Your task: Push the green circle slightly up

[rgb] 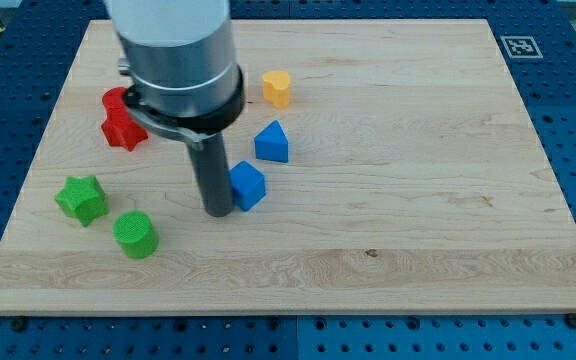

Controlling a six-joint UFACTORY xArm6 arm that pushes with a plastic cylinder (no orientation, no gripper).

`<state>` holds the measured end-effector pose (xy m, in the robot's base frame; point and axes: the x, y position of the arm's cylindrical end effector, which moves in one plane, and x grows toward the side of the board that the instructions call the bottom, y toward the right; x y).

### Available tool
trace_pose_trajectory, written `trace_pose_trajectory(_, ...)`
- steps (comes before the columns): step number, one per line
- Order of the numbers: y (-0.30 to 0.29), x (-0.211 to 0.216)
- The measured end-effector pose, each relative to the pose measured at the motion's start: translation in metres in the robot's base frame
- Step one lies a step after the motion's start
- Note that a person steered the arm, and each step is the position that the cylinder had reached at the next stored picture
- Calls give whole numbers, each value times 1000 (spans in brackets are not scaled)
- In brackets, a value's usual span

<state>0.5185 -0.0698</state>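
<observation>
1. The green circle lies on the bench near the view's lower left, just right of and below the green star.
2. The rod's tip rests well to the right of the green circle and slightly above it, touching or almost touching the blue cube.
3. There is no pincer on this arm, so nothing opens or closes; it can only push.
4. The green circle looks light, stiff and likely to slide easily on smooth wood; being round, it may veer off sideways.
5. Best contact is probably the middle of its lower edge, pushing gently upward.
</observation>
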Motion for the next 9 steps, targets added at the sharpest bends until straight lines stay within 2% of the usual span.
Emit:
trace_pose_trajectory(1,16,3)
trace_pose_trajectory(3,15,79)
trace_pose_trajectory(4,6,100)
trace_pose_trajectory(7,-89,91)
trace_pose_trajectory(9,-91,56)
